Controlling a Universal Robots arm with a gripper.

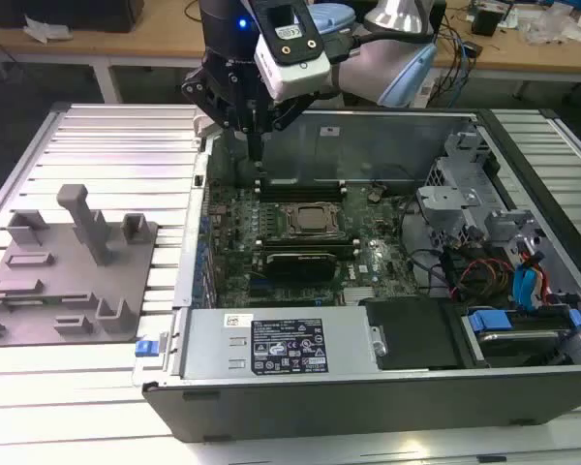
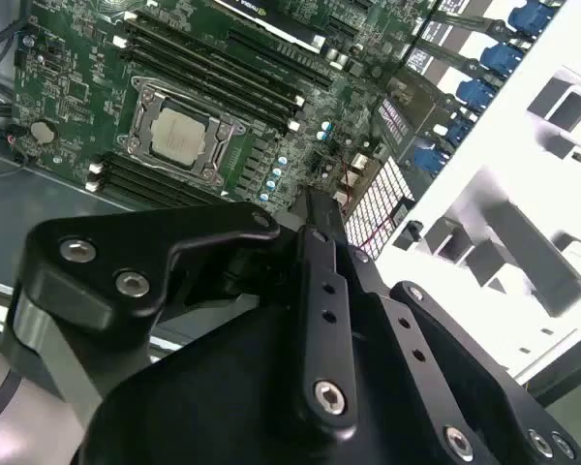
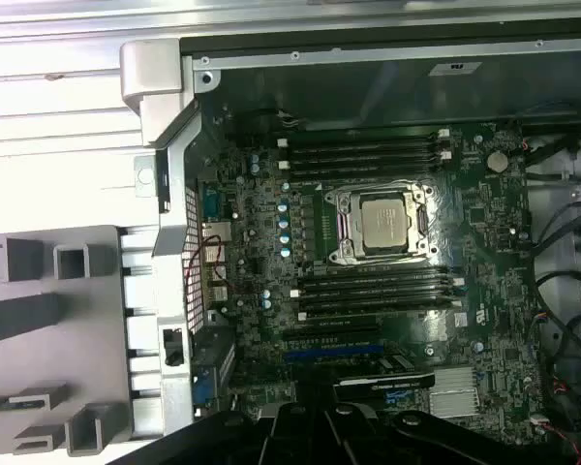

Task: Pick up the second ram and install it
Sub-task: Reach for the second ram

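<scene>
Installation, not pickup, looks to be the step in hand. In the exterior view the gripper (image 1: 258,153) hangs high over the open computer case (image 1: 368,397), at its far corner on the exterior view's left. Its jaws are pressed together with nothing between them, and the tip is well above the motherboard. The grey fixture (image 1: 39,291) lies beside the case, well apart from the gripper. I cannot single out the second ram. I judge it stands edge-on in one of those dark slots, but which one I cannot tell.

In the second wrist view the gripper (image 2: 315,205) points at the motherboard (image 2: 68,87) near its edge, clear of the processor (image 2: 179,134).

In the first wrist view the slot banks (image 3: 363,155) flank the processor (image 3: 385,221) on two sides, with pale latches at their ends. Whether the latches are closed I cannot tell. Any further push calls for straight downward pressure over the stick, square to its slot, until both latches catch.
</scene>
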